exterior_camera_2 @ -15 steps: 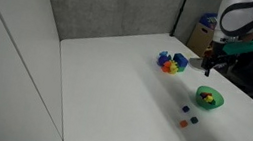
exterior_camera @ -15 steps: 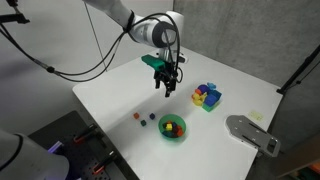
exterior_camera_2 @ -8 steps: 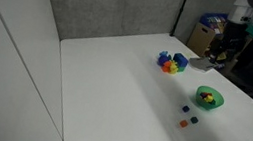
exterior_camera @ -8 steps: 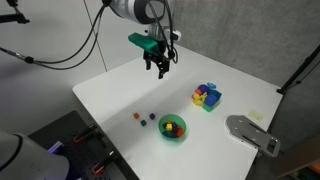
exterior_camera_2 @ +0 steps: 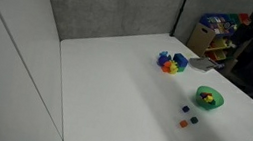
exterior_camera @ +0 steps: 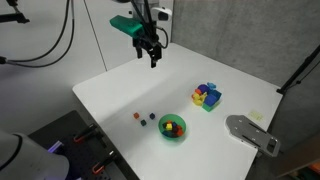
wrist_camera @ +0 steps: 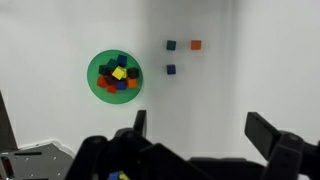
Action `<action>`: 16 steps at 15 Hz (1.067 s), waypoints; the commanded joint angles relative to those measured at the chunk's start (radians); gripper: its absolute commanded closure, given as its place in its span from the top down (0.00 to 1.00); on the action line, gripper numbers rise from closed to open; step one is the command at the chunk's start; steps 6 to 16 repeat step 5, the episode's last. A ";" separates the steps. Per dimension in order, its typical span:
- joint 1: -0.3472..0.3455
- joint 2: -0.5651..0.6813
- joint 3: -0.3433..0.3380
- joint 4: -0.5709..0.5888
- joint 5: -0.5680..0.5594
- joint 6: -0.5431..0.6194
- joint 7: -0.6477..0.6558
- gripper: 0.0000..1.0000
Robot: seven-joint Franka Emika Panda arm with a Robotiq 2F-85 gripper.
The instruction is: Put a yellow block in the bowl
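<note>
A green bowl (exterior_camera: pixel 173 127) sits near the front edge of the white table (exterior_camera: pixel 120 95); it also shows in the other exterior view (exterior_camera_2: pixel 208 97) and in the wrist view (wrist_camera: pixel 115 77). It holds several small blocks, with a yellow block (wrist_camera: pixel 119 73) on top. My gripper (exterior_camera: pixel 153 55) hangs high above the middle of the table, open and empty; in the wrist view its fingers (wrist_camera: pixel 200 130) are spread wide with only bare table between them.
Three small loose blocks (exterior_camera: pixel 145 118) lie beside the bowl, seen also in the wrist view (wrist_camera: pixel 180 53). A cluster of coloured blocks (exterior_camera: pixel 207 96) stands further back. A grey device (exterior_camera: pixel 250 132) sits at the table's edge.
My gripper has risen from well above the table to high over its middle. The bowl and blocks have not moved.
</note>
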 commanded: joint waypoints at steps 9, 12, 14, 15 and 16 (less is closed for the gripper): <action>-0.015 -0.048 0.027 -0.036 0.003 -0.003 -0.002 1.00; -0.015 -0.048 0.027 -0.036 0.003 -0.003 -0.002 1.00; -0.015 -0.048 0.027 -0.036 0.003 -0.003 -0.002 1.00; -0.015 -0.048 0.027 -0.036 0.003 -0.003 -0.002 1.00; -0.015 -0.048 0.027 -0.036 0.003 -0.003 -0.002 1.00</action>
